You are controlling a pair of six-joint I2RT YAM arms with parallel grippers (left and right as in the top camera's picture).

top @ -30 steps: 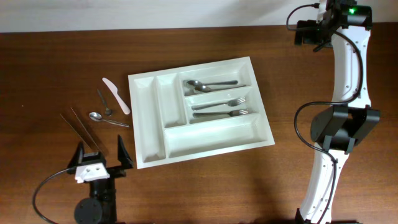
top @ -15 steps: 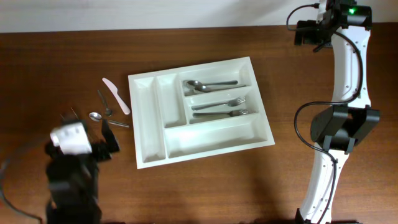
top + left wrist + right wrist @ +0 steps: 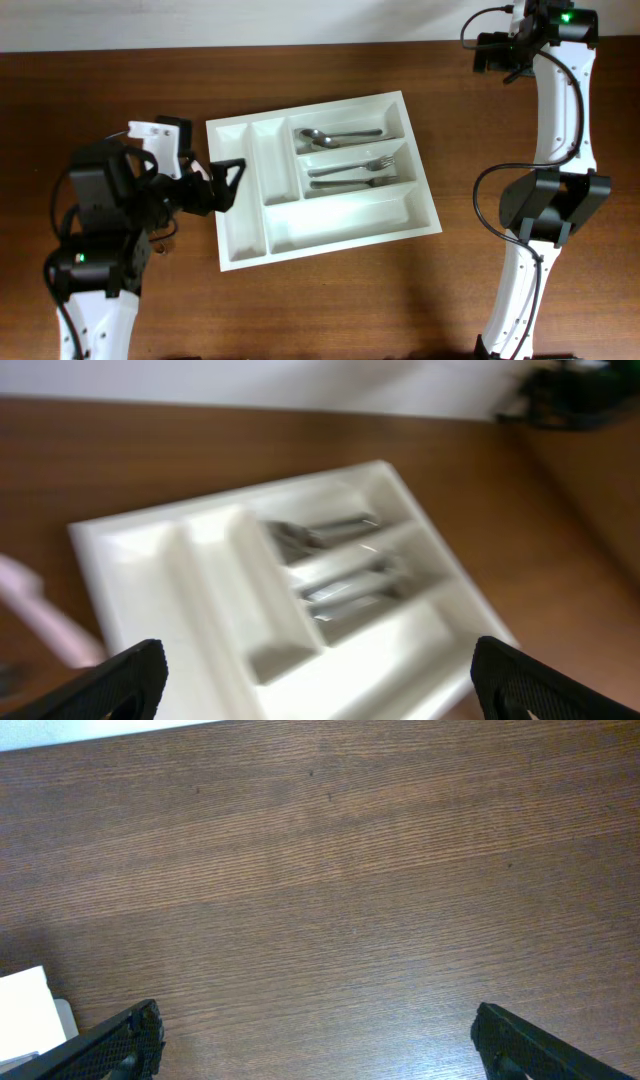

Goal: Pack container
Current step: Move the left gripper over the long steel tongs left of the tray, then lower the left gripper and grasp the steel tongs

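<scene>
The left fingers (image 3: 222, 186) are hovering spread and empty at the container (image 3: 330, 222)'s left edge, its length running away rightward; the distant right fingers (image 3: 320, 1042) are gaping empty too.

White arm links (image 3: 557, 90), black joints (image 3: 545, 200), cables (image 3: 484, 200) and left end effector (image 3: 222, 185).

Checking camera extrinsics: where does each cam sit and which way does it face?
Overhead: fixed above the table, looking straight down; both arms show, with the left gripper at the cutlery tray edge.
Left wrist: on the left arm, angled down across the tray; its own fingertips sit in the bottom corners.
Right wrist: on the right arm, facing bare wood; right gripper tips in the bottom corners, a white corner lower left.
Shared: overhead and left wrist both show the tray's spoons and forks.
</scene>
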